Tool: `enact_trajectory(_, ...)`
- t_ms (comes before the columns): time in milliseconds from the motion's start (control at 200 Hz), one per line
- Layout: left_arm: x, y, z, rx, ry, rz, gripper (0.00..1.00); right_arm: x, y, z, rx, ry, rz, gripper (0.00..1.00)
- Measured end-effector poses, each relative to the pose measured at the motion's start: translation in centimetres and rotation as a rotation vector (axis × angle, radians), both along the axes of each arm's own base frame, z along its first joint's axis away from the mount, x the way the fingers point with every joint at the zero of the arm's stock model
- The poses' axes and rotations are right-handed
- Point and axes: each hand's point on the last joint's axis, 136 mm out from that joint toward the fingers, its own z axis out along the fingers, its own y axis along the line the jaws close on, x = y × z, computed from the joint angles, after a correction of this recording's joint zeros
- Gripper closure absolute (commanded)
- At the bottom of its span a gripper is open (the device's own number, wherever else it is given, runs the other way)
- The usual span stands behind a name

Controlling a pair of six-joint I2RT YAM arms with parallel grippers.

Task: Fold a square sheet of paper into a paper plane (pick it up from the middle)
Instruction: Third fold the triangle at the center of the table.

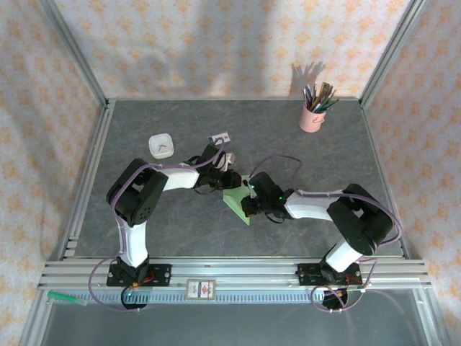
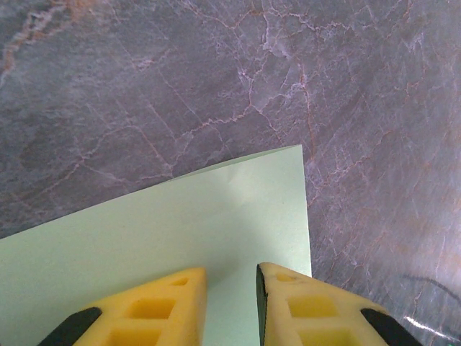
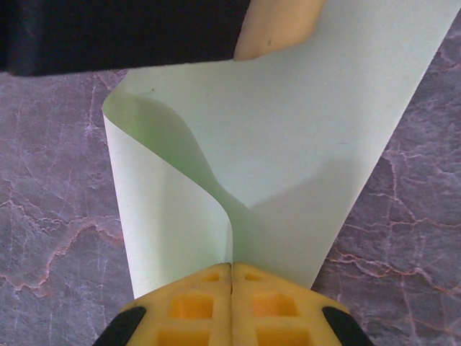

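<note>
Right gripper clamped on the square sheet of paper, centre of the top view.
Left wrist view: left gripper narrowly parted above the sheet, lower left. Right wrist view: fingers closed on the curled sheet's bottom edge.

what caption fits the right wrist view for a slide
Right end effector shut on the edge of the curled green paper over the marbled table.

Left end effector slightly parted, right end effector clamped.
</note>
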Motion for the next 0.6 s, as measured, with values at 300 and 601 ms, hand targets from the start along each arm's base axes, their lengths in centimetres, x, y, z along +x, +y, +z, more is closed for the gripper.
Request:
enact_trajectory(300,0.01,0.00,0.01,0.000,0.000,0.000,0.72,0.01,-0.02,-0.02,-0.001,0.000,-0.001,0.94)
enact_trajectory(601,0.00,0.02,0.00,0.002,0.001,0.000,0.72,0.30,0.19,0.41,-0.005,-0.004,0.002,0.94)
